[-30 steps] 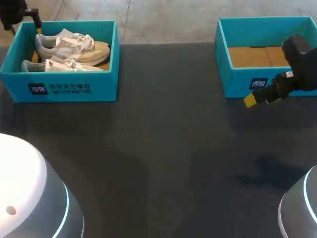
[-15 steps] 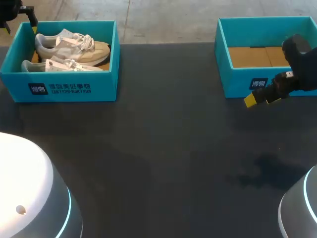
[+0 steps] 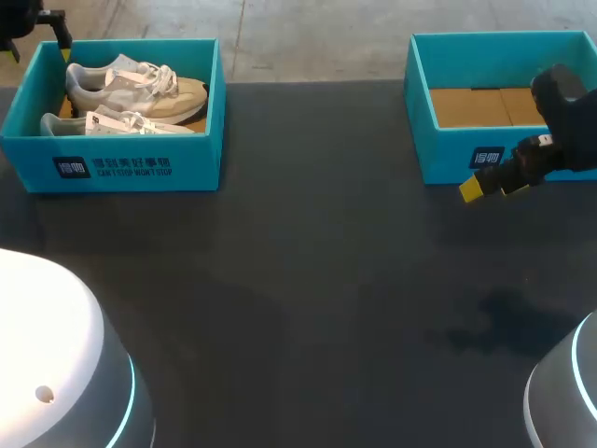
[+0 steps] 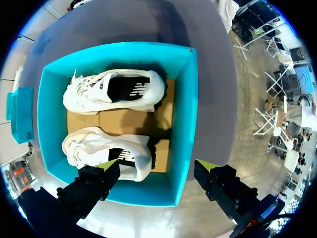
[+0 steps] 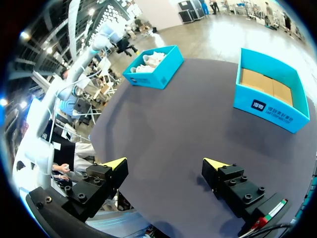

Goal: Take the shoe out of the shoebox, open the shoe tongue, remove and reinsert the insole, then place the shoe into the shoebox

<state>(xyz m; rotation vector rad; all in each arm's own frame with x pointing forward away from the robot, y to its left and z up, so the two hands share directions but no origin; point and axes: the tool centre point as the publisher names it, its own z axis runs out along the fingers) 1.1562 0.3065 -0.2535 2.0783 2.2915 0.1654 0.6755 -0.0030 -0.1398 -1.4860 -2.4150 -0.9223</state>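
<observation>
Left gripper is hanging spread wide over the shoebox and gripping nothing. One yellow tip is sitting over the farther shoe inside the shoebox. The other tip is hanging outside it, so one shoebox wall is showing between the fingers. I'm not able to tell how high above that wall they are.

Both shoes are lying inside the shoebox, side by side on its cardboard floor, soles down, toes pointing the same way. The farther shoe is resting against the wall opposite the nearer shoe. I'm seeing pale uppers, white laces and dark openings on both.

Right gripper is hanging well apart from the shoebox, off toward my right side, also spread wide with nothing between its fingers. It is hovering over the dark counter, just in front of an empty box of the same teal. That empty box is sitting well apart from the shoebox too, showing only a cardboard floor.
</observation>
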